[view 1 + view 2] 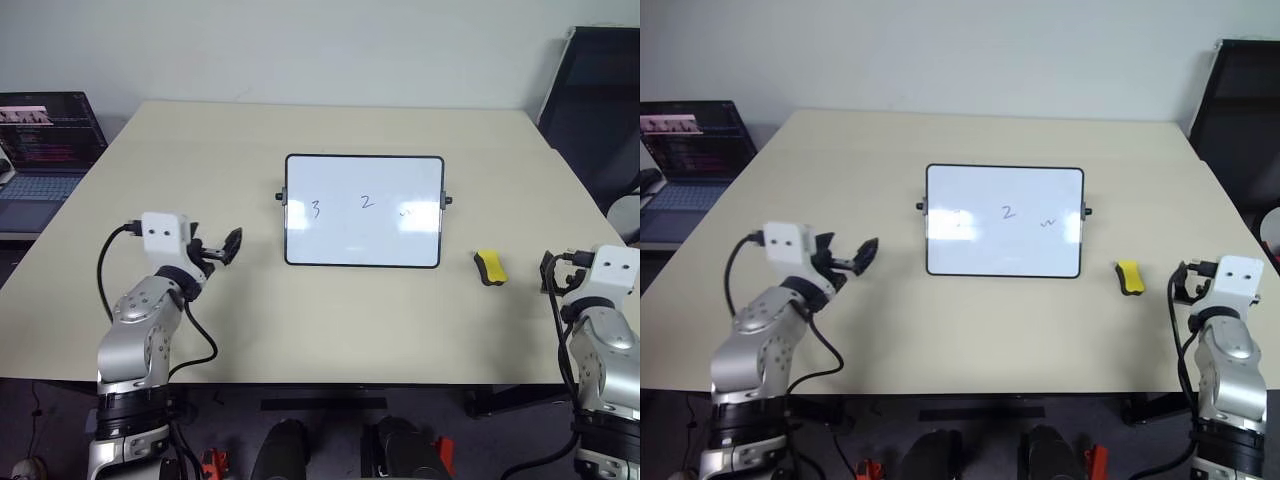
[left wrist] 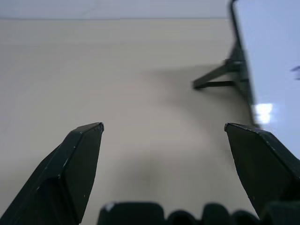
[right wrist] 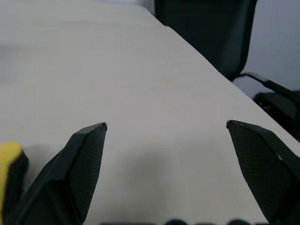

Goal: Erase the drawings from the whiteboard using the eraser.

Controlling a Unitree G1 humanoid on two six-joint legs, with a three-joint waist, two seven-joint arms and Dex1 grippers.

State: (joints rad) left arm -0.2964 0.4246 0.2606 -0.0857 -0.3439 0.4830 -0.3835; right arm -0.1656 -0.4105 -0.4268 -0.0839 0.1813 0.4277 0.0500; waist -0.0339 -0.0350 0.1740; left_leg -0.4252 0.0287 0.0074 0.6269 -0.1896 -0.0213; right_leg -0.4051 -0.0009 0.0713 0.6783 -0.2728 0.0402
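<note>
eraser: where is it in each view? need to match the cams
Left eye view: eraser on the table, right of the whiteboard, ahead of the right arm.
Right eye view: same spot, right of the whiteboard.
Left wrist view: not in it.
Right wrist view: yellow corner at the picture's edge.
Shared landmark: the whiteboard, whose edge also shows in the left wrist view.

Your left arm reaches in over the worktop's near-left part, forearm angled inward, and its left gripper points level toward the middle of the worktop with its jaws spread wide and nothing between them. Your right arm stands at the worktop's near-right corner, by the right edge; its right gripper also points level and forward, jaws at full spread and empty. The two arms are well apart
</note>
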